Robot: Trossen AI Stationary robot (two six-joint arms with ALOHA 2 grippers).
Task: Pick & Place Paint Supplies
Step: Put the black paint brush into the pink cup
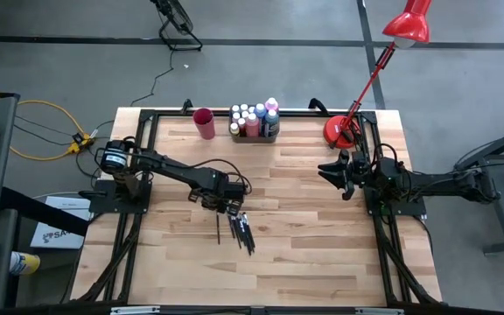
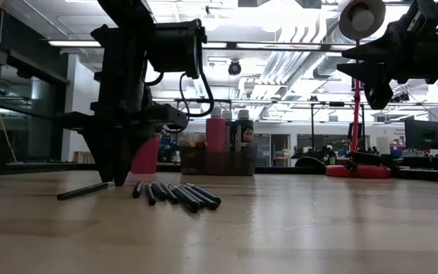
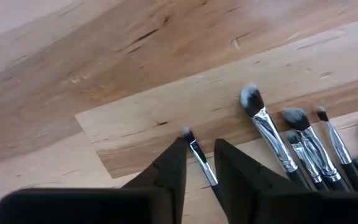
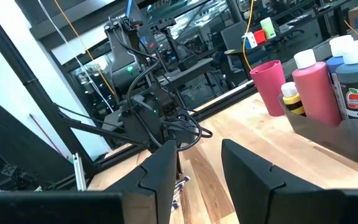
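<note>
I have the wooden surface [image 1: 304, 245] spread below me, with the red lamp [image 1: 348, 131] standing at its far right corner. My left arm reaches in from the left side toward the middle, and its pincer [image 1: 220, 203] is down at the surface, at the far end of the loose paintbrushes. My right arm sits over the right side with its pincer [image 1: 335, 175] raised well above the wood, its two fingers standing apart with nothing between them. Along the far edge I see the grey tray [image 1: 254, 136] packed with paint bottles [image 1: 256, 118], pink, blue and yellow among them with pale caps, and the red cup [image 1: 205, 123] stands just beside the tray on its left. The paintbrushes [image 1: 243, 232] lie flat on the wood in a small cluster near the middle, close together and roughly parallel, bristles pointing toward the left pincer. One thin brush [image 3: 199, 158] lies a little apart from the rest, and in the left wrist view its silver ferrule runs right between the left pincer's fingers [image 3: 166, 177], which are narrowed around it; I cannot tell whether they are already pressing on it.
</note>
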